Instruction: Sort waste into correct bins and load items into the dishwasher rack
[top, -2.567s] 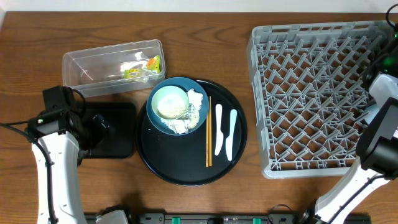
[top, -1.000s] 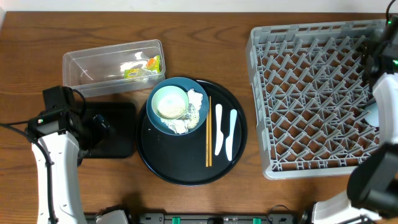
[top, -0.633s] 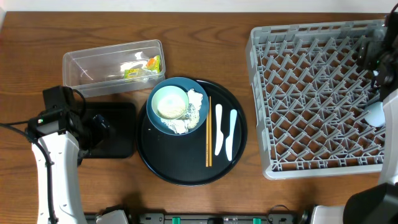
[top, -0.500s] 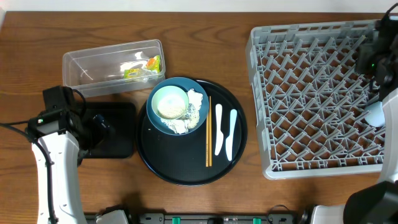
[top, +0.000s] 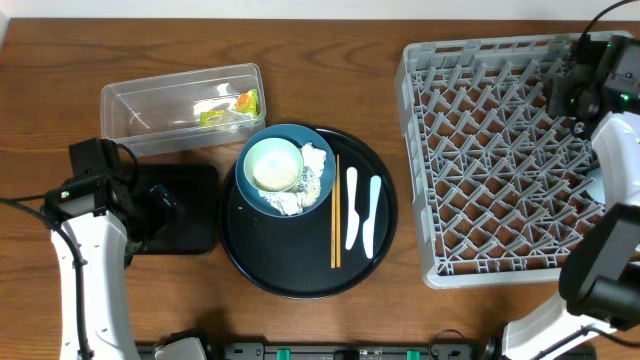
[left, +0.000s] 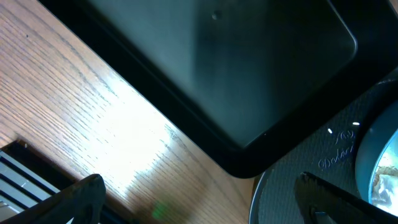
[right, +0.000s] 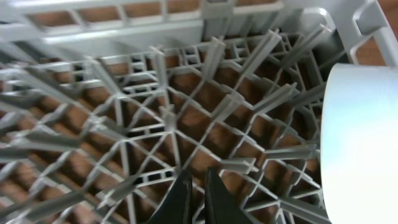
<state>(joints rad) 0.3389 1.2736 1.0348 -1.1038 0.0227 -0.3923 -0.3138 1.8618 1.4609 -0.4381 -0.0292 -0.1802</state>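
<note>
When starting from the near side, look first at the left end effector (left: 205, 208): wide open, holding nothing, low over the desk (left: 93, 124), just by a corner of the flat black tray (left: 249, 74).

Just past that, on the round tray (top: 300, 270), find two orange chopsticks (top: 335, 215) and two white plastic utensils (top: 351, 208) lying side by side. Probably thin, hard and slippy, so likely to roll. Best to pinch near the middle.

Next to them, see the dark blue plate (top: 247, 190) with the pale green bowl (top: 273, 165) on top and crumpled tissue (top: 316, 160) tucked beside the bowl. Tissue: surely soft and very light, easy to squash, so pinch any high bit. Bowl and plate: likely hard and smooth, maybe slippy. Grab at the rim.

Farther back, spot the clear tub (top: 150, 105) with a yellow-green wrapper (top: 235, 105) inside.

Over at the far right, look into the big grey rack (top: 500, 150): right end effector (right: 198, 199) pinched tight on nothing, above the pegs near the far corner, with a pale cup (right: 360, 137) close beside but not touching.
</note>
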